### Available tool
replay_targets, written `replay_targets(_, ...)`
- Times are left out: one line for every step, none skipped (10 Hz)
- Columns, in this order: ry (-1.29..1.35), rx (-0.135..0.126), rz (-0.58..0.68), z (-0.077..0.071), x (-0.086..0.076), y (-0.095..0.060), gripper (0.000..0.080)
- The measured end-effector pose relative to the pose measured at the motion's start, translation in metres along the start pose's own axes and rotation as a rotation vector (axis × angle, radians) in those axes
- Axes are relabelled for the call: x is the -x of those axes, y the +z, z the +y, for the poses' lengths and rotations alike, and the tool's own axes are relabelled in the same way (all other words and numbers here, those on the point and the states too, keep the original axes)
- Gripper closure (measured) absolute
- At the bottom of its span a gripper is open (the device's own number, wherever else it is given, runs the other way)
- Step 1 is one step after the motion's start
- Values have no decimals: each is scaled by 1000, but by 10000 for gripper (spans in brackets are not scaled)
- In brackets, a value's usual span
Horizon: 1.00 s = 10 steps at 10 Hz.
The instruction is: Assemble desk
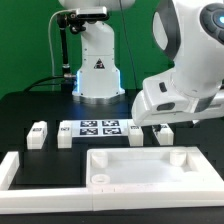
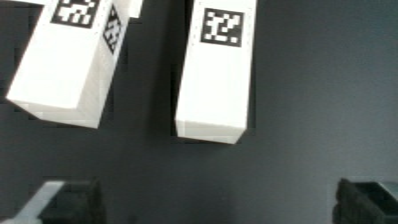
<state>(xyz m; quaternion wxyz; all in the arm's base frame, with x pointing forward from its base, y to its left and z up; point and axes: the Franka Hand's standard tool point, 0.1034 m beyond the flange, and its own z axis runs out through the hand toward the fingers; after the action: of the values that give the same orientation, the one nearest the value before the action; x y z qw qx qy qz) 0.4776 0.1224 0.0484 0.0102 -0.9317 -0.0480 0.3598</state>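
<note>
The white rimmed desk panel point(image 1: 145, 165) lies flat at the front of the black table, with holes at its corners. Two short tagged leg posts point(image 1: 37, 134) point(image 1: 66, 134) lie to the exterior view's left of the marker board. Two more posts point(image 1: 137, 133) point(image 1: 161, 131) lie to its right, under my gripper point(image 1: 150, 124). In the wrist view these two posts point(image 2: 71, 65) point(image 2: 217, 75) lie side by side on the dark table. My gripper point(image 2: 214, 205) is open and empty above them; only its dark fingertips point(image 2: 63, 202) show at the frame's corners.
The marker board point(image 1: 95, 127) lies in the middle, in front of the robot base point(image 1: 97, 70). A long white L-shaped border bar point(image 1: 18, 168) runs along the front and the exterior view's left, around the panel.
</note>
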Motion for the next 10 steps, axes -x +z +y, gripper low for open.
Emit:
replay_targets(20,1,-48,-1,-2,8,150)
replay_targets(52,5,-90,-2,-2,16,150)
replay_targets(41,4,-81,-2,-4,15,150)
replay_targets(40,4,-81,-2,-4,15,150)
replay_targets(40,4,-82,-2,-4,16,150)
replay_targets(46,0,-85,-3,-4,17,150)
replay_targets(60,-15,-103,-6,-2,26,150)
replay_targets(57,-12,-109,-8,0,37,150)
replay_targets(56,-10,-119,-8,2,44,150)
replay_targets(57,-8,-123,-8,3,51,150)
